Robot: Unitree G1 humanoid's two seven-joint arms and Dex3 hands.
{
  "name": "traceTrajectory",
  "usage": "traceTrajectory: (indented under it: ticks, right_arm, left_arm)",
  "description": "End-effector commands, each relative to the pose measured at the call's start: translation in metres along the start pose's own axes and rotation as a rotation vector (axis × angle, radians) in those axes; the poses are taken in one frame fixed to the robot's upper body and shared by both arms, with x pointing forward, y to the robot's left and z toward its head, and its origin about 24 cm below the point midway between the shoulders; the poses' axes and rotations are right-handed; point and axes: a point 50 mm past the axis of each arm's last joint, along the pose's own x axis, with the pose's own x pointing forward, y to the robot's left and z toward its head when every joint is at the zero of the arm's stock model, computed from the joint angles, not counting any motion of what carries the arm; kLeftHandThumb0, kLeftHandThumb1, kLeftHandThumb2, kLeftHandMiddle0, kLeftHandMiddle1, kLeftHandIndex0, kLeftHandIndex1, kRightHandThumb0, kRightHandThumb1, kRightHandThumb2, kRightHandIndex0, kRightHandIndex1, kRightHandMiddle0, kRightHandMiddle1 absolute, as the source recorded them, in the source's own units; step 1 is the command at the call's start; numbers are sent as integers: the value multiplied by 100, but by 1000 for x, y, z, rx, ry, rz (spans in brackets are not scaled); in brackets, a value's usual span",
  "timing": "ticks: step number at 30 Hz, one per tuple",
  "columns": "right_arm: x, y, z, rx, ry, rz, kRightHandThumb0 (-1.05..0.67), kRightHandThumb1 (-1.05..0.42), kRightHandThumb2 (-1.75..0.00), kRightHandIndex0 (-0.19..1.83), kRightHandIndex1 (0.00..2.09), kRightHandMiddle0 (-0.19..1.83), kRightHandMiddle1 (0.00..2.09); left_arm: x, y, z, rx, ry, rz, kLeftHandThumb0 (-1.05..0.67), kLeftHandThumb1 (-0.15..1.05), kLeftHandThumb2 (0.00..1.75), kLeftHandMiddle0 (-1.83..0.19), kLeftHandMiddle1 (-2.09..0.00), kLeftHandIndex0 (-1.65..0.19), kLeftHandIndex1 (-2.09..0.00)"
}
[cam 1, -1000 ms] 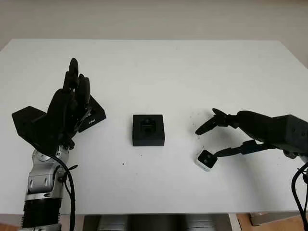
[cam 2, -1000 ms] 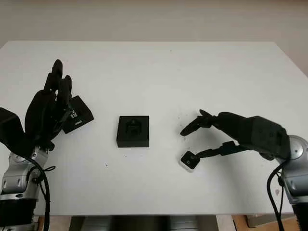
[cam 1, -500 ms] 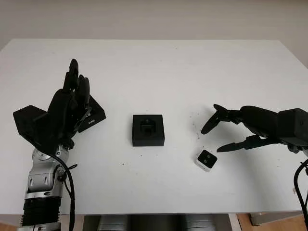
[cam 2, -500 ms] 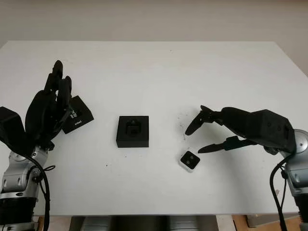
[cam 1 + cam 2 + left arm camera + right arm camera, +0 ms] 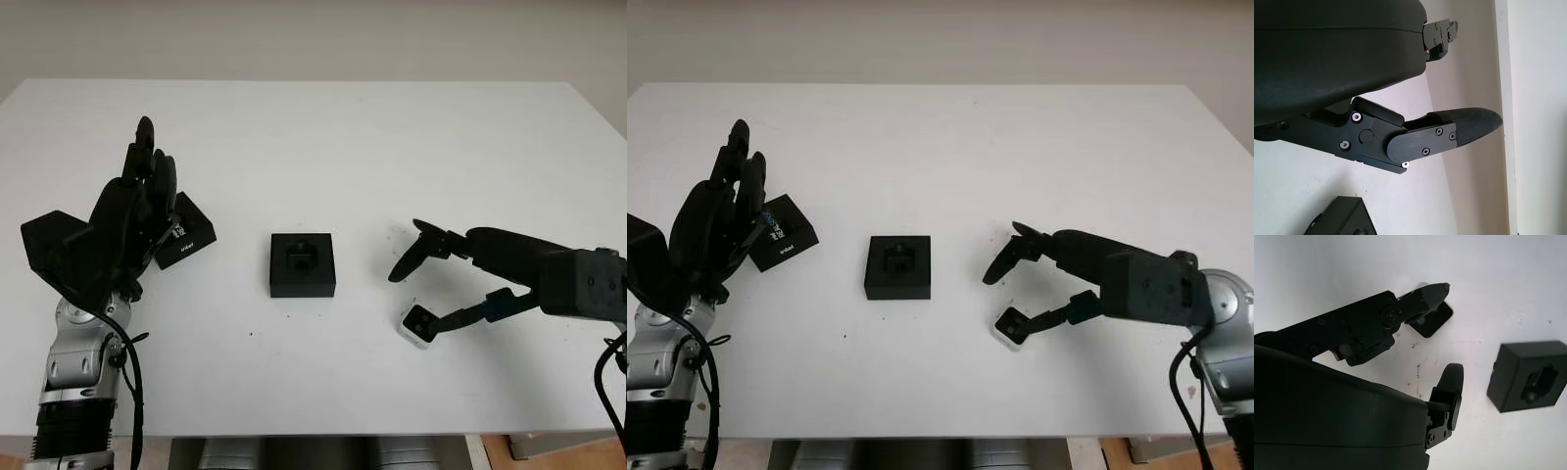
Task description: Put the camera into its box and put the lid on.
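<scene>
Camera (image 5: 420, 326): small, light, rigid-looking cube on the worktop (image 5: 343, 147), touching one fingertip of the right robot hand (image 5: 431, 284), which is open.
Grip: opposite flat sides, clear of the lens.
Box (image 5: 303, 264): beyond that robot hand, open.
Left robot hand (image 5: 132, 211): open, raised beside the lid (image 5: 186, 238).

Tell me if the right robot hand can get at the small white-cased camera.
Probably yes. The right robot hand is open right at the small white-cased camera, one fingertip at its edge, with bare white table around it and nothing between.
</scene>
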Motion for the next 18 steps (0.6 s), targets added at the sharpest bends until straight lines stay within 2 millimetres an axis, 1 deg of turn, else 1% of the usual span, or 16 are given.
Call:
traceTrajectory:
  ticks: [1,4,7,9,13,18]
  right_arm:
    - [-7,-2,14,-92,-5,12,-47,-86,-5,-19,0,5,86]
    - [-15,-6,26,-139,0,6,-40,-84,-5,-19,0,16,67]
    - [-21,-9,32,-164,5,-4,-35,-83,-5,-19,0,23,56]
    - [-24,-10,34,-193,4,-13,-36,-83,-5,-19,0,28,50]
    - [-28,-11,37,-250,3,-31,-37,-82,-5,-19,0,33,47]
    - [-29,-13,39,-310,4,-45,-33,-82,-5,-19,2,39,44]
  left_arm:
    - [2,1,10,23,-37,1,-79,105,65,19,0,19,0]
    - [2,1,10,22,-37,2,-78,105,66,19,0,19,0]
    - [2,0,9,21,-35,-5,-79,105,66,19,0,19,0]
    - [2,0,8,20,-33,-6,-79,105,65,19,0,19,0]
    - [2,0,7,20,-26,-8,-80,105,65,19,0,19,0]
    - [2,-1,6,15,-19,-11,-80,105,65,19,0,19,0]
